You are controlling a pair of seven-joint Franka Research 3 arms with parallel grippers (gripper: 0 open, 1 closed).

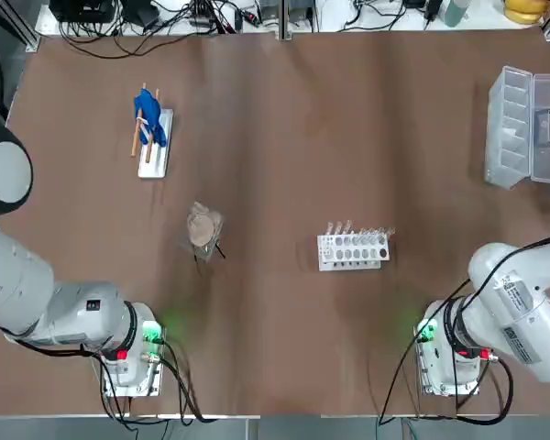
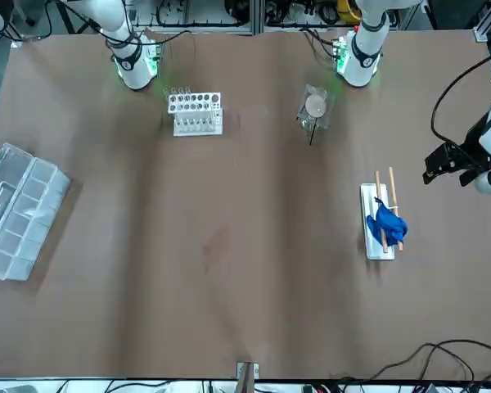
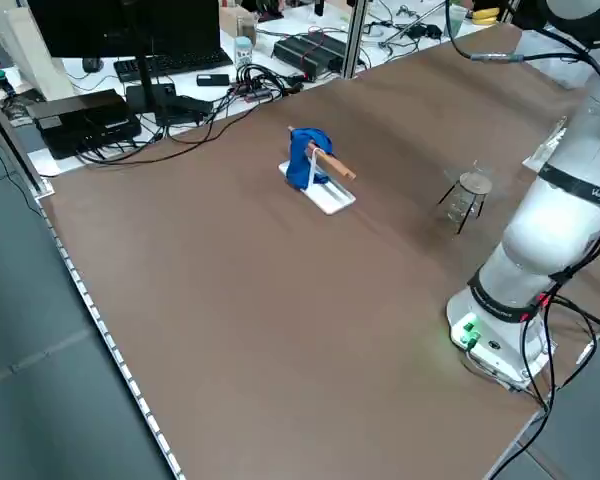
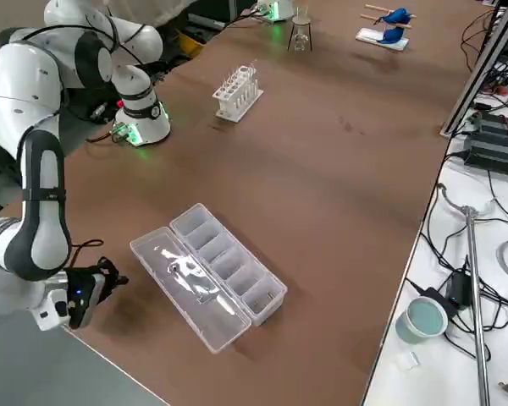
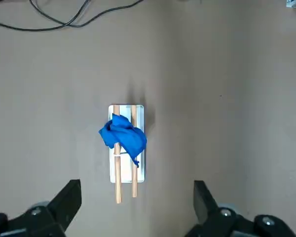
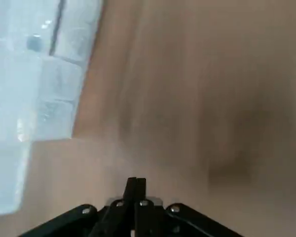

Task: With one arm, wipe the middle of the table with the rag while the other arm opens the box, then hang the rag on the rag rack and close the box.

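the two fingers of the left gripper (image 5: 138, 192) are standing spread wide apart with nothing between them; those of the right gripper (image 6: 136, 182) are pressing together, holding nothing. the left arm (image 1: 50, 307) is bending out past the robot's left side of the table (image 1: 257, 321), and its gripper is hanging above the tabletop, its wrist camera facing down at the rag rack (image 5: 140, 173). the blue rag (image 5: 123, 136) is draping across the rack's two wooden rods (image 5: 134, 185), which are leaning over the white base.

the right arm (image 4: 38, 178) is arching up and down again at the robot's right, its gripper hovering beside the clear box (image 4: 229, 262), near the lid (image 4: 190, 288) and apart from it. the box is lying open, its lid folded out next to the row of compartments.

between the arms, the white rack with round holes (image 1: 353, 250) is standing on the table, and a tan round thing in clear wrapping (image 1: 203, 229) is sitting nearer the left arm.
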